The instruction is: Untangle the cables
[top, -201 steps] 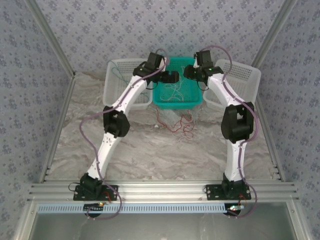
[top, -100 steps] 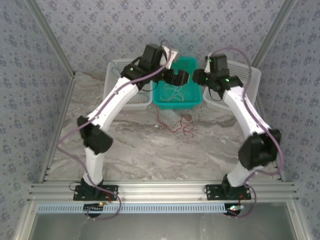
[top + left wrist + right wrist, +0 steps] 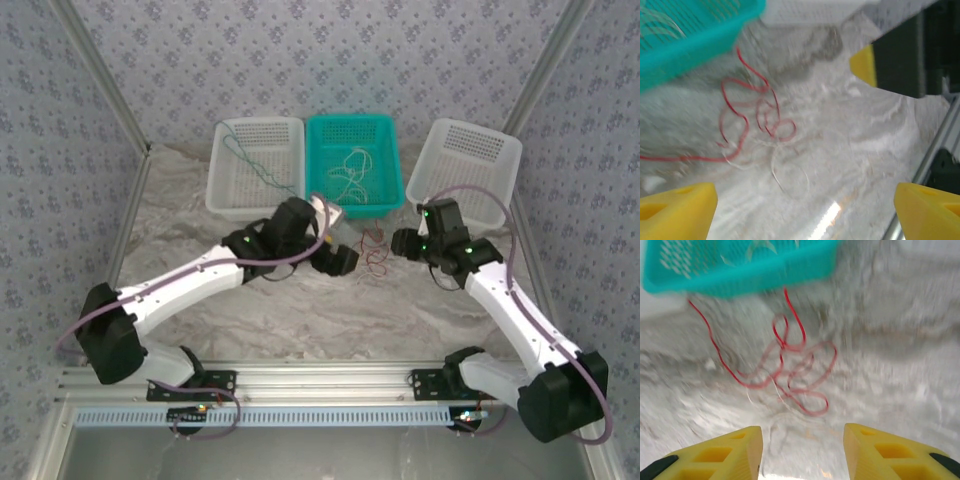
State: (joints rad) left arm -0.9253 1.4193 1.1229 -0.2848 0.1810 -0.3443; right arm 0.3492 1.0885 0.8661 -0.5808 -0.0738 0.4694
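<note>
Compared with a second ago, both arms have left the baskets at the top of the top view. They now lie low in the middle of that frame. The left arm (image 3: 200, 275) has its elbow far out at the lower left. The right arm (image 3: 510, 310) has its elbow at the lower right corner. All three baskets are now uncovered.

The left gripper (image 3: 338, 260) (image 3: 802, 210) is now just left of the red cables (image 3: 372, 252), and its jaws stand wide apart with nothing between them. The right gripper (image 3: 403, 242) (image 3: 802, 455) is just right of the same cables. Its yellow fingers (image 3: 725, 452) are parted and hold nothing.

The red cables have stayed in the same place, on the table just below the teal basket (image 3: 385, 165), in a loose tangle (image 3: 760, 110) (image 3: 795, 365). One thin whitish cable (image 3: 785, 170) is mixed with them. More whitish cables (image 3: 350, 172) lie inside the teal basket, and a green cable (image 3: 248, 160) lies in the left white basket (image 3: 290, 135).

The walls (image 3: 300, 60) carry grey-blue wallpaper with a small flower pattern. The table (image 3: 300, 310) has a grey-white marble pattern. An aluminium rail (image 3: 320, 380) runs along the bottom of the frame and holds the arm bases. The right white basket (image 3: 465, 145) stands tilted at the upper right.
</note>
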